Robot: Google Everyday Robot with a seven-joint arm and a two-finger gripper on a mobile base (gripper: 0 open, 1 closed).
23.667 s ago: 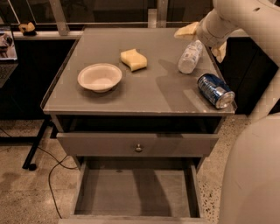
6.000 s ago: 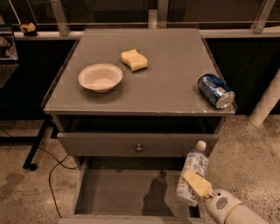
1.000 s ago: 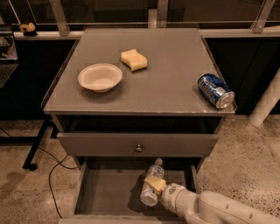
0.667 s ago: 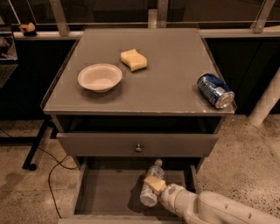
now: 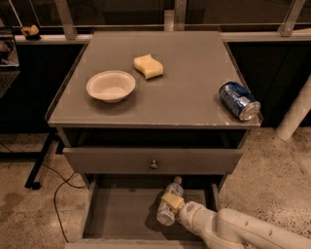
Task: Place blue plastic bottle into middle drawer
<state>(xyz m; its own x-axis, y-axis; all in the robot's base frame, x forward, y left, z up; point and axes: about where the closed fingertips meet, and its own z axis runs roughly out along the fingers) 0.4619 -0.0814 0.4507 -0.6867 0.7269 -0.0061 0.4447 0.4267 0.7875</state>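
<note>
Gripper (image 5: 171, 203), clamped on blue plastic bottle (image 5: 166, 215), is at lower centre in front of the cabinet. Furniture: 1 grey flat-topped drawer cabinet (image 5: 194, 82). Floor: speckled beige stone-like surface (image 5: 272, 180). 1 thin black cable (image 5: 55, 192) trails across it at left, near a black metal stand foot (image 5: 38, 168). Behind: dark window panes (image 5: 121, 9) with pale metal frame bars (image 5: 65, 19). 1 white slanted post (image 5: 296, 114) at right. Light is dim and warm.

- No word, brand or number can be read anywhere.
- The blue plastic bottle (image 5: 165, 216) has a pale label with illegible print; the gripper (image 5: 172, 201) clasps it inside the middle drawer (image 5: 116, 214).
- The blue can (image 5: 238, 100) on the cabinet top (image 5: 189, 73) shows markings, none legible.
</note>
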